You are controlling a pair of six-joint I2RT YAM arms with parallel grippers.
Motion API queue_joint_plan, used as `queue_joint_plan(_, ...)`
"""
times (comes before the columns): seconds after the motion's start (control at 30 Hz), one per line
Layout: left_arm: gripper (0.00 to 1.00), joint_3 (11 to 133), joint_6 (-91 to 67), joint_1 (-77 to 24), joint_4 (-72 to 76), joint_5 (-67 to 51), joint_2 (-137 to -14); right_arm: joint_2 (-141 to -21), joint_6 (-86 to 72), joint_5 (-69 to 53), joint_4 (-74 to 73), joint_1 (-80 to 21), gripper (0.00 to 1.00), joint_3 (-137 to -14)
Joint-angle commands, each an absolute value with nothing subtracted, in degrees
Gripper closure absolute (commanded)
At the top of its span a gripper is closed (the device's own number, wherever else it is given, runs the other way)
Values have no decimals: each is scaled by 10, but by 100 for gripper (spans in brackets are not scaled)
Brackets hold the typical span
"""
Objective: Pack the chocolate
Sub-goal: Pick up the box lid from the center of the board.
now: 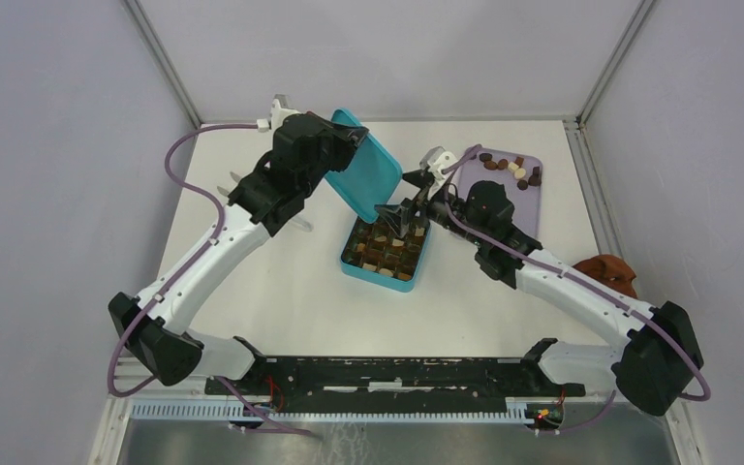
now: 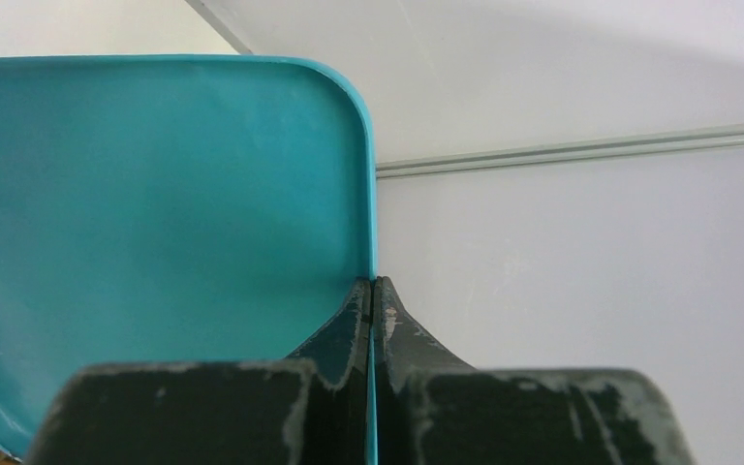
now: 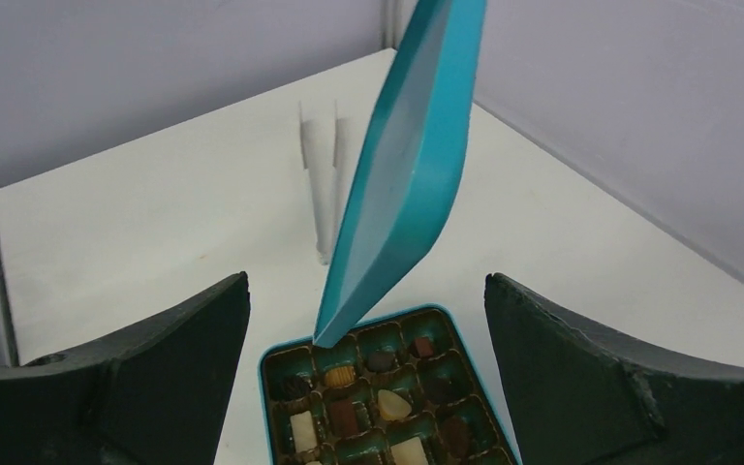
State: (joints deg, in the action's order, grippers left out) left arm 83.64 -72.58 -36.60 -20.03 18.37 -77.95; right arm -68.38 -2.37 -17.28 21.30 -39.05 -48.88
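Note:
The teal box [image 1: 352, 263] lies open at the table's middle, its compartments filled with chocolate [image 1: 385, 248] pieces in dark brown, mid brown and cream [image 3: 395, 404]. My left gripper [image 1: 349, 139] is shut on the edge of the teal lid [image 1: 360, 168], holding it tilted above the box's far end; the thin rim [image 2: 374, 242] runs between the closed fingers. The lid [image 3: 412, 165] hangs with one corner just over the box [image 3: 271, 387] in the right wrist view. My right gripper [image 1: 399, 215] hovers open over the box, fingers wide either side, holding nothing.
A lavender tray [image 1: 528, 199] at the back right carries several loose chocolate pieces [image 1: 511, 170]. A reddish-brown cloth [image 1: 608, 272] lies at the right edge. White tongs [image 3: 325, 174] rest on the table to the left of the lid. Grey walls enclose the table.

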Motion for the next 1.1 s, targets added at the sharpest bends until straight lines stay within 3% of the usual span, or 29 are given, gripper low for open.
queue_joint_plan(0.0,98,848,-798,-377,-133,199,-791,-705,-64,7,235,-410,4,-529)
queue_joint_plan(0.13,98,836,-824,-386,-110,198,-798,-714,-54,41,258,-417,15,-528)
queue_joint_plan(0.5,98,807,-864,-397,-70,205,-790,-699,-32,2,268,-416,83,-520)
queue_joint_plan(0.57,95,801,-868,-397,-63,195,-789,-687,-31,-6,265,-415,91,-515)
queue_joint_plan(0.7,65,794,-865,-403,-56,175,-784,-660,-79,-72,260,-374,98,-503)
queue_joint_plan(0.8,25,779,-842,-409,-55,171,-764,-634,-87,-128,251,-336,99,-501)
queue_joint_plan(0.87,12,753,-821,-412,-54,165,-736,-613,-69,-176,237,-307,100,-502)
queue_joint_plan(0.97,2,678,-782,-414,-6,116,-678,-583,8,-283,209,-257,100,-492)
queue_joint_plan(1.07,0,598,-712,-414,62,35,-624,-551,101,-347,177,-216,100,-464)
